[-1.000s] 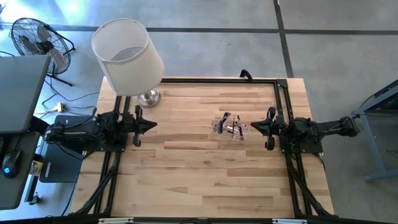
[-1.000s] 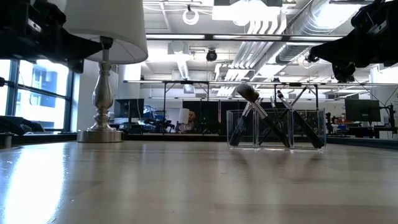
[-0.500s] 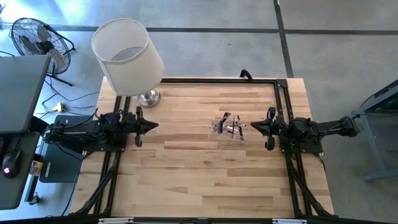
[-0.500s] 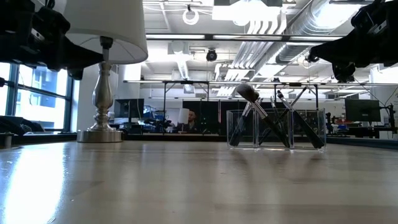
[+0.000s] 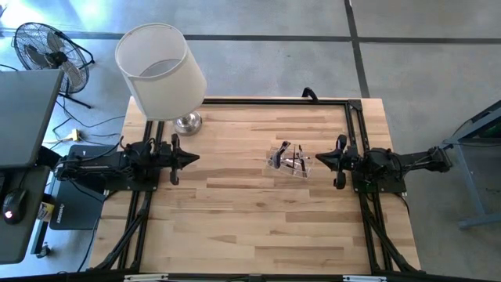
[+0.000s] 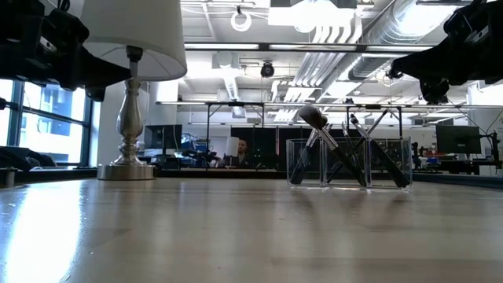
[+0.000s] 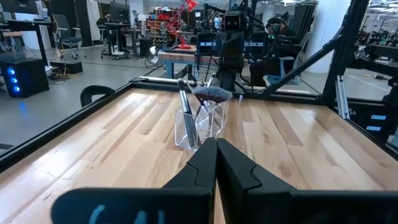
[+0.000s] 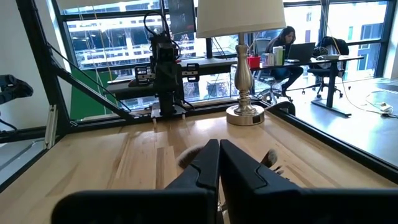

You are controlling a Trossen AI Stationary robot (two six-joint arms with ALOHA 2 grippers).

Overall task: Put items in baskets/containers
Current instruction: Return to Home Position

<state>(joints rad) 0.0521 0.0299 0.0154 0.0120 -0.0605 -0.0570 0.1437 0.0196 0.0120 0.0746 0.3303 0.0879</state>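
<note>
Wooden worktop [image 5: 250,227], black frame round the edges, clear box [image 5: 291,163] standing on it right of centre. Lamp [image 5: 160,70] with big white shade and silver base: well apart from the box, at the far corner on the left arm's side. Left tool [image 5: 192,157]: well apart from the box, at the worktop's left edge, raised off the surface, pointing at the box; the left wrist view shows its fingers [image 7: 205,163] pressed together, nothing between them. Right tool [image 5: 317,159]: near the box on the opposite side, not touching it, also raised and pointing at it; fingers [image 8: 205,163] together, empty. The box has clear divider walls in the low view, upright, flat on the wood. Brushes [image 6: 369,153]: several slim dark-handled ones inside the box, leaning and crossing each other, tips above the rim; exact count cannot tell. Fluffy-headed brush [image 6: 312,115]: at the box's lamp-side end, tilted, head well above the rim.
</note>
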